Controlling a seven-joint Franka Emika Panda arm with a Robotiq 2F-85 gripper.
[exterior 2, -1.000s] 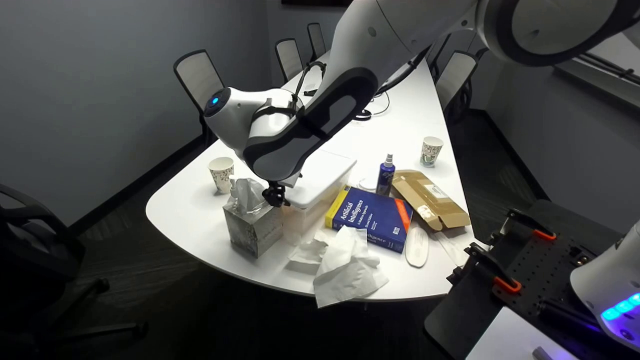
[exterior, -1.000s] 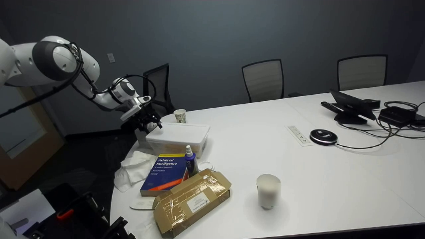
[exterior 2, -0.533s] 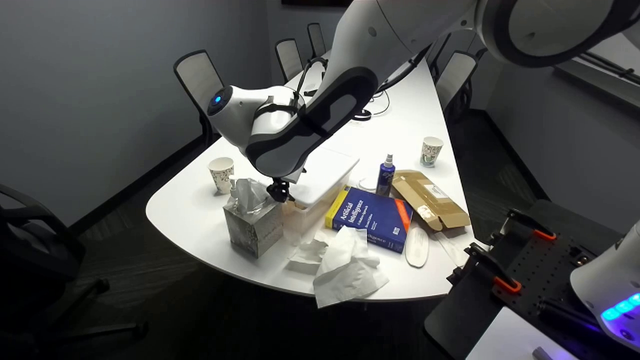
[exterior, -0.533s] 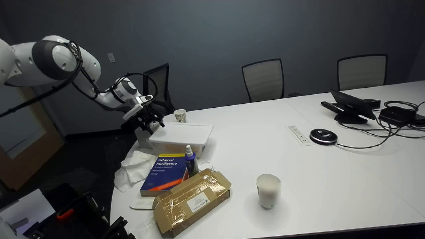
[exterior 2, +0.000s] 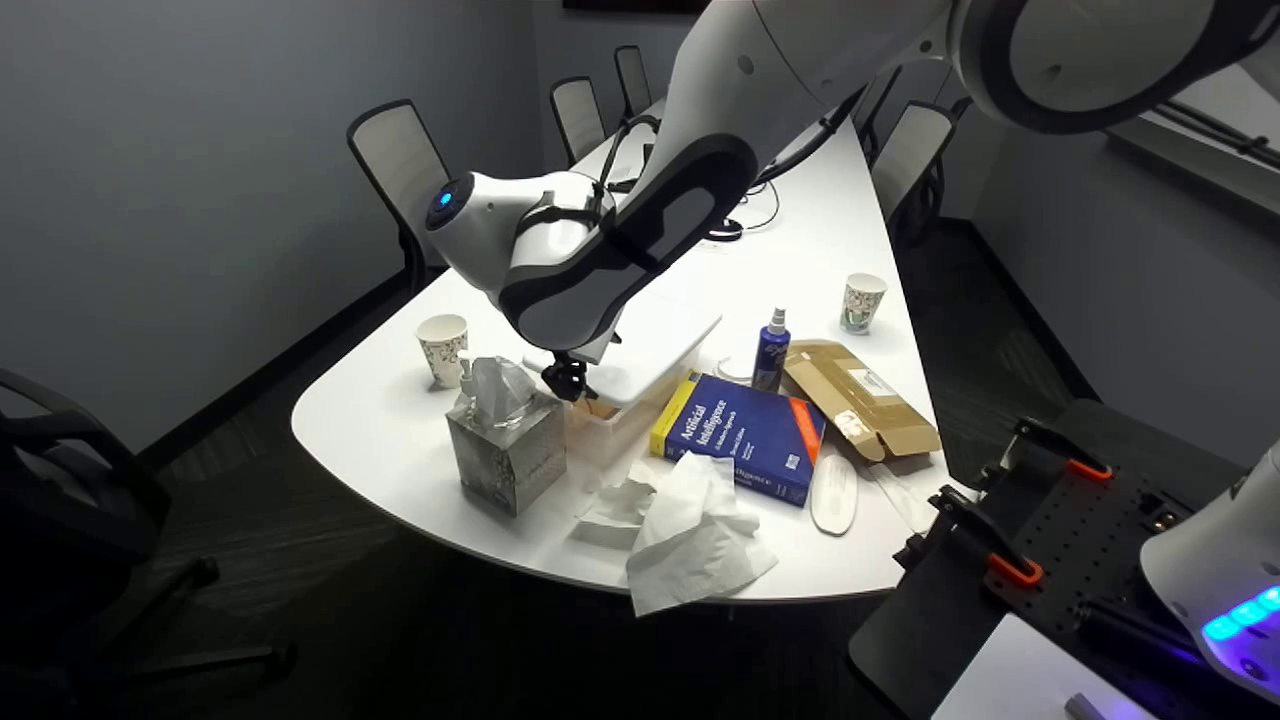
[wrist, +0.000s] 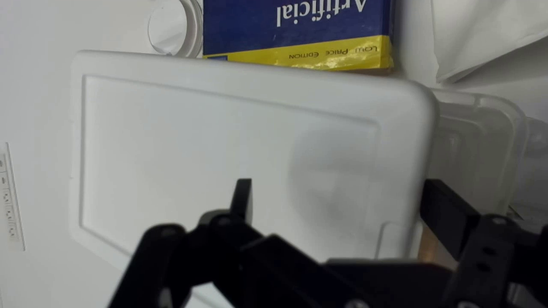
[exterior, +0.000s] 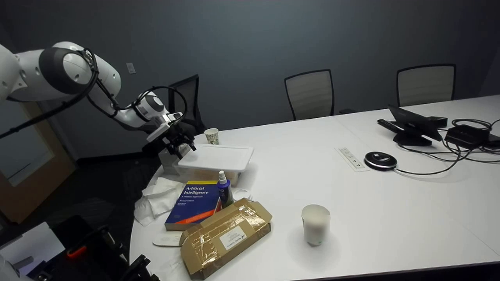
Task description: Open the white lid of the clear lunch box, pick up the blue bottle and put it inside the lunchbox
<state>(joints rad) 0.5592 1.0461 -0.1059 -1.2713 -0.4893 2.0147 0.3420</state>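
The white lid (exterior: 216, 157) lies on the clear lunch box (exterior: 208, 175), shifted lengthwise so one end of the box is uncovered. That open end (wrist: 475, 149) shows beside the lid (wrist: 192, 141) in the wrist view. My gripper (wrist: 336, 184) is open: one finger is above the lid, the other is at the lid's edge over the uncovered end. Whether it touches the edge I cannot tell. In an exterior view the gripper (exterior: 187, 152) is at the lid's near-left end. The blue bottle (exterior: 224, 193) with white spray top stands upright beside the book; it also shows here (exterior 2: 771, 355).
A blue book (exterior 2: 740, 430) lies beside the box. A tissue box (exterior 2: 508, 450) stands close to the uncovered end. Crumpled tissues (exterior 2: 690, 540), a cardboard package (exterior: 226, 238), a white ring (exterior: 242, 194) and paper cups (exterior: 315, 224) (exterior 2: 443, 350) are on the table.
The lid has slid along the box, rightward in an exterior view, and uncovered the end by the tissue box. My gripper has moved the same way with it, staying open.
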